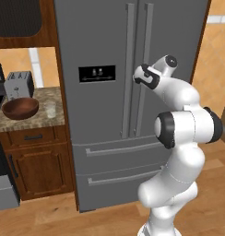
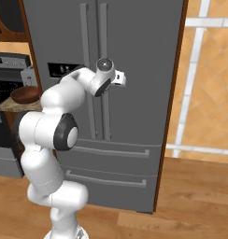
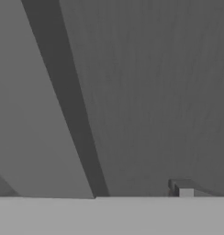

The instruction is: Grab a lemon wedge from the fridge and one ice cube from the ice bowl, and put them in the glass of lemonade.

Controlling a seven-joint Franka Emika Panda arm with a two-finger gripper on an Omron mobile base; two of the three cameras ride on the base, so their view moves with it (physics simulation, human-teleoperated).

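Note:
The fridge (image 1: 105, 120) (image 2: 139, 116) stands shut, both upper doors closed. My gripper (image 2: 120, 78) is at mid-door height, close against the right door just beside its long vertical handle (image 2: 103, 42) (image 1: 145, 41). Its jaws stand open with nothing between them. One fingertip (image 3: 182, 188) shows low in the hand view, in front of the grey door. The lemon wedge is hidden behind the shut doors. The ice bowl (image 1: 20, 108) (image 2: 25, 94) sits on the counter left of the fridge, and the glass of lemonade (image 1: 50, 109) stands right beside it. The ice cube cannot be made out.
A toaster (image 1: 19, 84) stands behind the bowl on the stone counter (image 1: 40, 120). A stove (image 2: 8, 74) lies farther left. Wood cabinets (image 1: 36, 166) are under the counter. Two bottom drawers (image 1: 119, 161) close off the fridge's lower part. Wood floor (image 2: 200, 196) lies open to the right.

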